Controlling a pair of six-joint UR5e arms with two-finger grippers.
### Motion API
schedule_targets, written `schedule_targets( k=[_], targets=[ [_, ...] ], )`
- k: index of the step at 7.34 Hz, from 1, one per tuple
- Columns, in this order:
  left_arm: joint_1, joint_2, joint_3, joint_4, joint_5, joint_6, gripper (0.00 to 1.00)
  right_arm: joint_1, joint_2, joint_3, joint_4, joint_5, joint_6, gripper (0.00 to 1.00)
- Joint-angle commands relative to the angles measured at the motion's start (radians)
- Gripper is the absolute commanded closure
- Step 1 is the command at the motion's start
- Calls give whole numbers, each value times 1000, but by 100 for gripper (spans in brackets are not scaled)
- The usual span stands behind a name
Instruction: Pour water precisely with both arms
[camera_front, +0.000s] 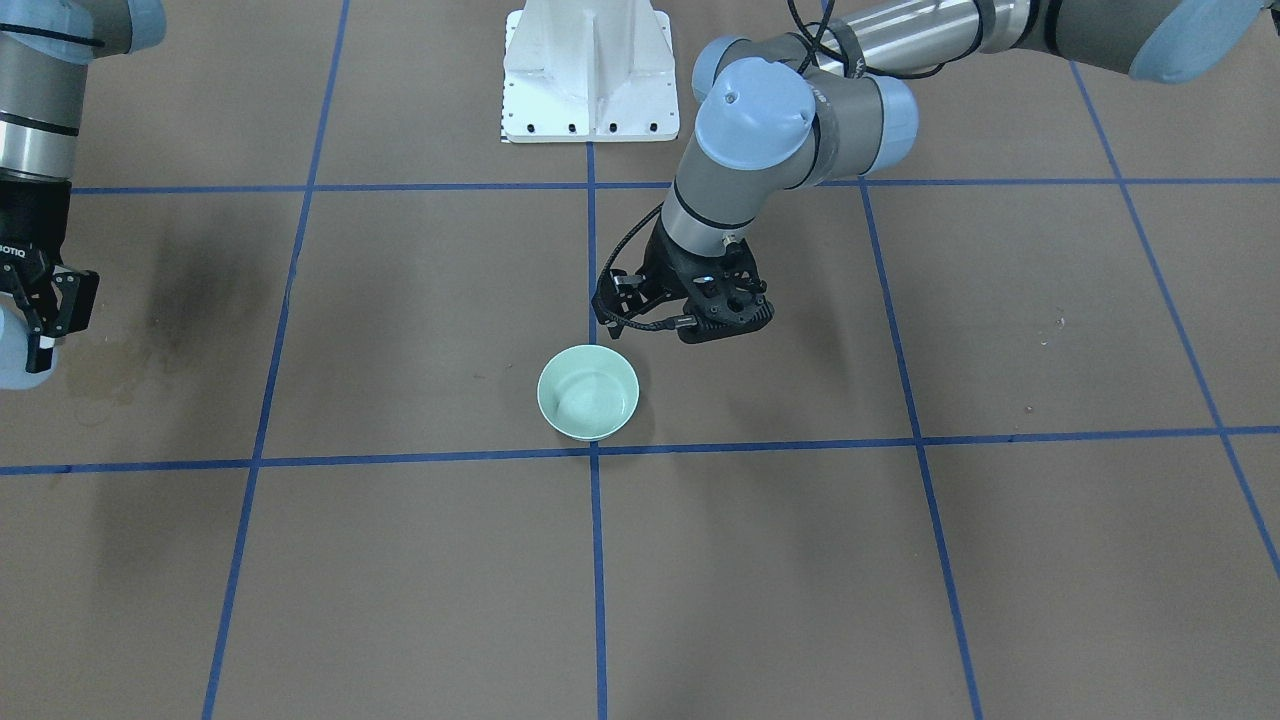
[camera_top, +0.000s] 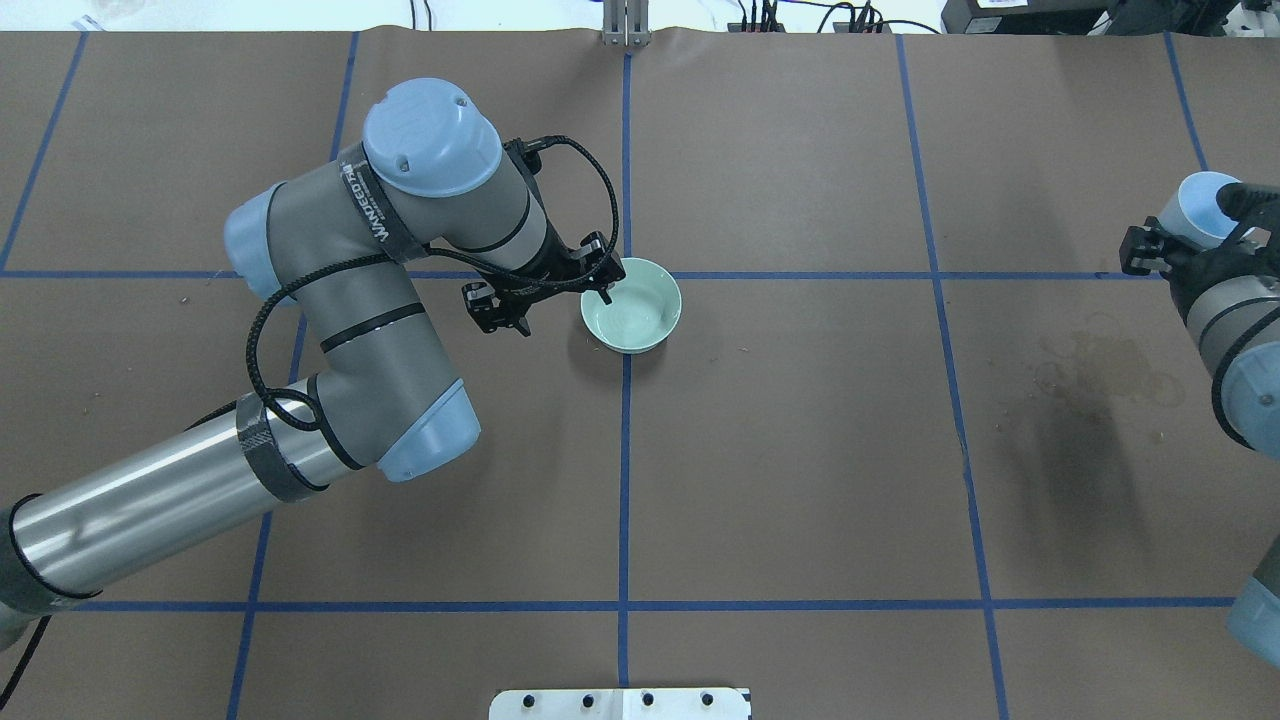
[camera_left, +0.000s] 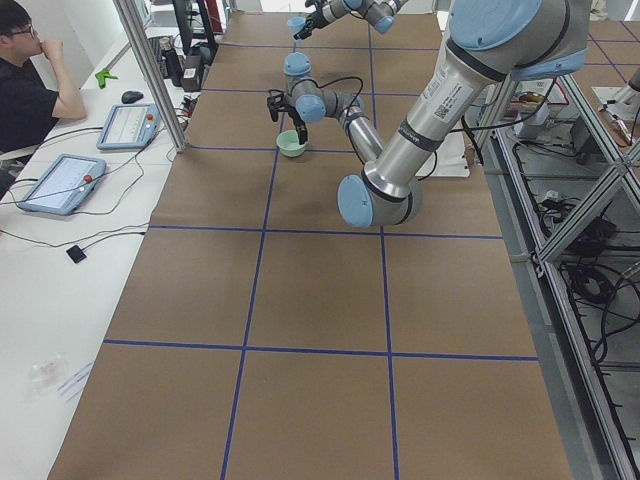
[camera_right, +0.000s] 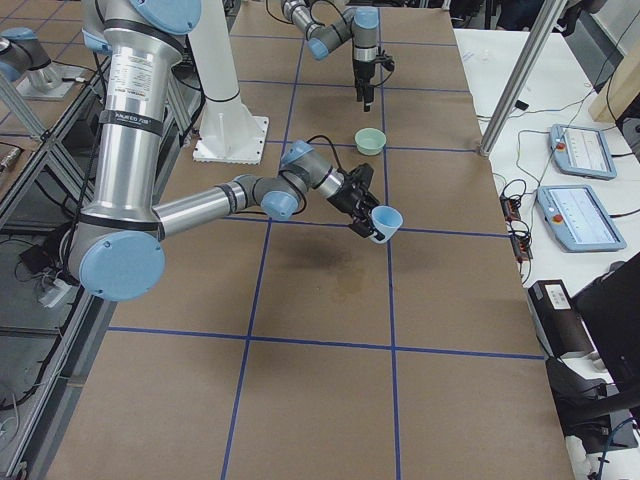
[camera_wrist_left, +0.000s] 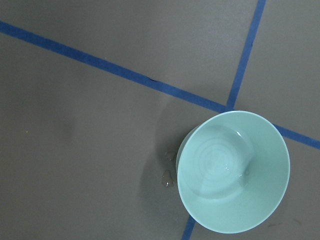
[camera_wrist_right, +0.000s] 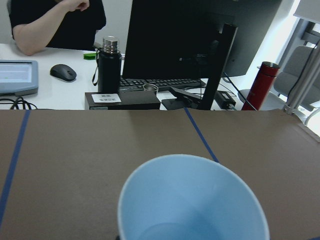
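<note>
A pale green bowl stands on the brown table at a blue tape crossing; it also shows in the overhead view. A faint sheen of water lies in it, and small drops sit on the paper beside it. My left gripper hangs just over the bowl's rim, empty, its fingers wide apart. My right gripper is shut on a light blue cup, held above the table far to the bowl's right. The cup is roughly upright. I cannot tell whether it holds water.
The white pedestal stands at the robot's side of the table. A dark wet stain marks the paper under the right arm. An operator sits at a side desk with tablets. A monitor and bottles stand beyond the table edge.
</note>
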Motion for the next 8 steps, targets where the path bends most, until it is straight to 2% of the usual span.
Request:
schedule_targets(
  k=[1,2,3,4,6,7,8],
  targets=[
    [-45,65,-53,5,-5,100,0,21,103,-4,109,84,-237,100],
    [-62,102,-73,5,-6,145,0,19,186,-13,150,106,-248,100],
    [-80,107,-72,6,-6,183,0,19,238,-32,142,275,-254,100],
    [-94,107,-70,6,-8,187,0,25,331,-79,129,343,-273,100],
    [-120,130,-73,8,-11,244,0,-38,493,-162,105,360,-322,100],
    [-137,148,-75,8,-12,274,0,-46,562,-174,39,440,-359,100],
    [-148,165,-81,8,-12,291,0,-53,577,-182,28,465,-465,100]
  ],
)
